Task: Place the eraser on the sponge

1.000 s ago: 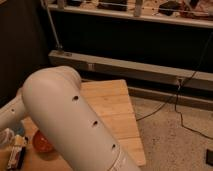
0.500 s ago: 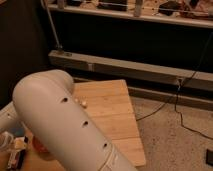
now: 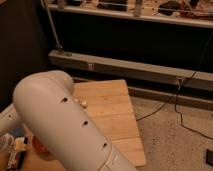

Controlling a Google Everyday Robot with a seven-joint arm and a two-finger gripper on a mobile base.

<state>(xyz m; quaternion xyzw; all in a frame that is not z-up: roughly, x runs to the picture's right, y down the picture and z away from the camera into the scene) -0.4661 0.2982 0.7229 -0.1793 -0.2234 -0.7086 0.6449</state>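
Observation:
My big white arm (image 3: 65, 125) fills the lower left of the camera view and covers most of the wooden table (image 3: 112, 115). My gripper (image 3: 7, 144) shows only partly at the left edge, low over the table, and its jaws look open with nothing seen between them. Just beside it lies a narrow white block with dark edges (image 3: 18, 154), which seems to be the eraser. An orange bowl (image 3: 38, 146) peeks out from under the arm next to it. The sponge is hidden.
A small pale object (image 3: 83, 103) sits mid-table by the arm. The table's right edge drops to a speckled floor (image 3: 175, 145) with a black cable (image 3: 186, 117). A dark shelf unit with a metal rail (image 3: 130, 67) stands behind.
The arm's elbow has swung a little to the left and downward, uncovering more of the tabletop and the small pale object.

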